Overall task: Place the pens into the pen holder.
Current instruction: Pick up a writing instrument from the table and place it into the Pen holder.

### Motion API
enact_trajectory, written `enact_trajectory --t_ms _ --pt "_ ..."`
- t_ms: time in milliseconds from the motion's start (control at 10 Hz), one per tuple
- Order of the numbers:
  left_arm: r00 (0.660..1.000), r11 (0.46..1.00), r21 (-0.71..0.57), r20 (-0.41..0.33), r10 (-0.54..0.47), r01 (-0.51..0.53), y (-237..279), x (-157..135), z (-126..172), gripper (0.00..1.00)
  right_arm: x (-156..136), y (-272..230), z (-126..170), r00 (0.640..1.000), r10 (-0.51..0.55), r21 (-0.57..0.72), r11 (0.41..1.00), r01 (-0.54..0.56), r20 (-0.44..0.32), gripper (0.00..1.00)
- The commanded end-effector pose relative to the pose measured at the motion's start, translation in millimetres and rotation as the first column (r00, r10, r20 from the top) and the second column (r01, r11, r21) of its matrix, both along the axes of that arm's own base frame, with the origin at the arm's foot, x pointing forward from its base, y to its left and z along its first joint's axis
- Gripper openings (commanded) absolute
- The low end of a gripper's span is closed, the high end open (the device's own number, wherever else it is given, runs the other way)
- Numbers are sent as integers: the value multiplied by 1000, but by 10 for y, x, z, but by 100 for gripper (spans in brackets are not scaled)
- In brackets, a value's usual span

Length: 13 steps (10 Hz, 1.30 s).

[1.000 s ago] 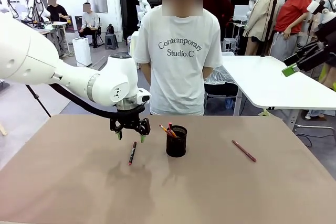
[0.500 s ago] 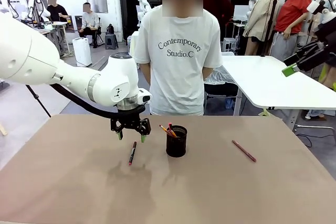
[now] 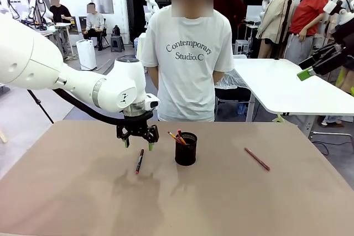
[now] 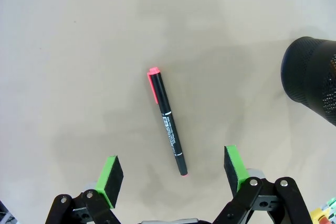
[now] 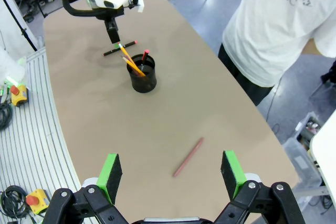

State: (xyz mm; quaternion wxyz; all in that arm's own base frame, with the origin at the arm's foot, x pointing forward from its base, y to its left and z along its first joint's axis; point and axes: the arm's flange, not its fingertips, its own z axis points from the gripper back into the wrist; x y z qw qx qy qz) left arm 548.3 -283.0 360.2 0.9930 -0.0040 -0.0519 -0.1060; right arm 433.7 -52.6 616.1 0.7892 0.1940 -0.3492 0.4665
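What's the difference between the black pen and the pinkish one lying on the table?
Colour: the black pen has a dark barrel with red ends; the pinkish-red pen is one colour throughout. Place: the black pen lies left of the pen holder, just below the open left gripper; the pinkish-red pen lies alone, to the holder's right. Both lie flat on the table, outside the holder.

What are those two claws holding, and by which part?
Nothing. The left gripper hangs open over the black pen with red ends; the right gripper is open, empty.
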Motion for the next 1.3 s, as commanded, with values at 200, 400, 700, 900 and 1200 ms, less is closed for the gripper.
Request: enact_trajectory --t_ms 200,400,700,900,1200 --pt "998 998 32 39 50 -52 -38 141 -259 100 -9 10 16 1000 0 10 1000 -1 7 100" --pt "995 996 38 58 81 -83 -40 178 -348 100 -9 10 16 1000 0 10 1000 -1 7 100" --pt "995 995 37 49 92 -94 -34 232 -479 100 -9 10 16 1000 0 10 1000 -1 7 100" --pt "993 994 37 65 102 -104 -40 246 -493 100 -9 10 16 1000 0 10 1000 -1 7 100" --pt "992 993 42 67 108 -111 -23 254 -541 43 -9 10 16 1000 0 10 1000 -1 7 100"
